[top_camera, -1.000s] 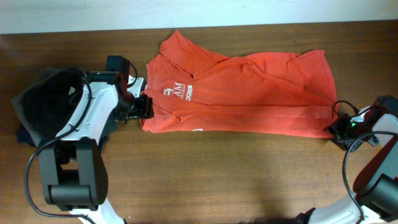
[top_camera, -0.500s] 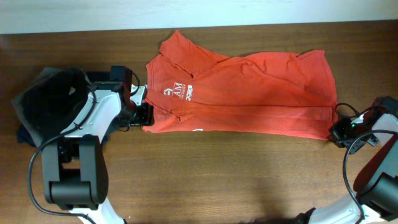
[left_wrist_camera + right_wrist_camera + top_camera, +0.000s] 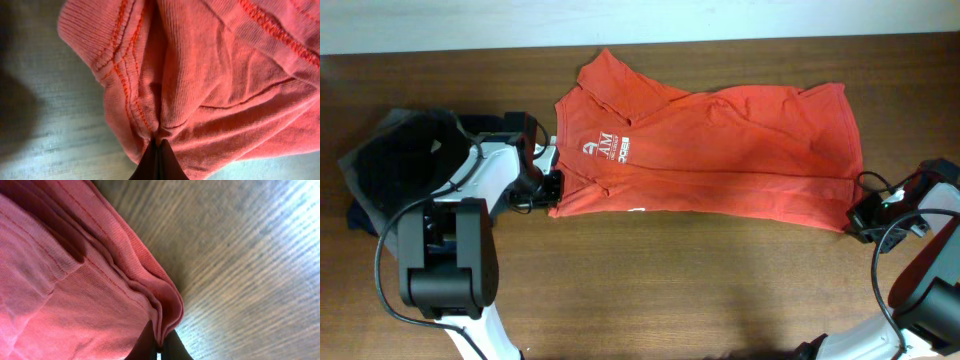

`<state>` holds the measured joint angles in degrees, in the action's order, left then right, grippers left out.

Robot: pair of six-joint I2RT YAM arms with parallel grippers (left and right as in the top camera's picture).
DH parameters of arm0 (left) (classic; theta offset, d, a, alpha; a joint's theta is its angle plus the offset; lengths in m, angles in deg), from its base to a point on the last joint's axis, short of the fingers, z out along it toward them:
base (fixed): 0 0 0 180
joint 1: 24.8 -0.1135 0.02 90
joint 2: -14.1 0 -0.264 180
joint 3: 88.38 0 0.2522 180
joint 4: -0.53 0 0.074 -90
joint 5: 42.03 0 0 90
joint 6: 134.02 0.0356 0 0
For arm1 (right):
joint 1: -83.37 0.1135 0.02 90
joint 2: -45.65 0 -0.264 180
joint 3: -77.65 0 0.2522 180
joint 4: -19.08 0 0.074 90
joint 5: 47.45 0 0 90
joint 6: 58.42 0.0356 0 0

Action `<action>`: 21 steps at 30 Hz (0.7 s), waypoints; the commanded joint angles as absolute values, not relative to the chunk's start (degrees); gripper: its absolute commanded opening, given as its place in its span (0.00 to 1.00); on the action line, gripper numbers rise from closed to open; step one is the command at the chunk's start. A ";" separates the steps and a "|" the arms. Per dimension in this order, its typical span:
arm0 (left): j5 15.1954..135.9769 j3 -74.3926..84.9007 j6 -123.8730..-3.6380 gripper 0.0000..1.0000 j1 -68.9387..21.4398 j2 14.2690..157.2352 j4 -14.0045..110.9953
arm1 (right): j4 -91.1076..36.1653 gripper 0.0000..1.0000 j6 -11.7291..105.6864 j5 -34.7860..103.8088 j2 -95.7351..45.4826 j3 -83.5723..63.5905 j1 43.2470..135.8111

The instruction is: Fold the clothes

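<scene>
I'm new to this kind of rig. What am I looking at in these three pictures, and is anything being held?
Two robot arms work at a wooden table. The wide picture is taken from above. The two close-ups come from a small camera on each arm's wrist, looking along its two fingers. A red-orange shirt lies spread on the table, and a pile of dark clothes sits at the far left. The left gripper pinches the shirt's edge at the end with the lettering. The right gripper pinches the corner at the opposite end. Both are shut on the cloth, as the close-ups show.
</scene>
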<state>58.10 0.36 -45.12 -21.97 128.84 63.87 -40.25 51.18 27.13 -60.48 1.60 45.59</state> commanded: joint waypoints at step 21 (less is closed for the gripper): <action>56.66 -0.63 -44.86 0.25 -30.23 124.30 81.10 | -51.74 0.57 51.85 35.77 -54.29 0.88 33.43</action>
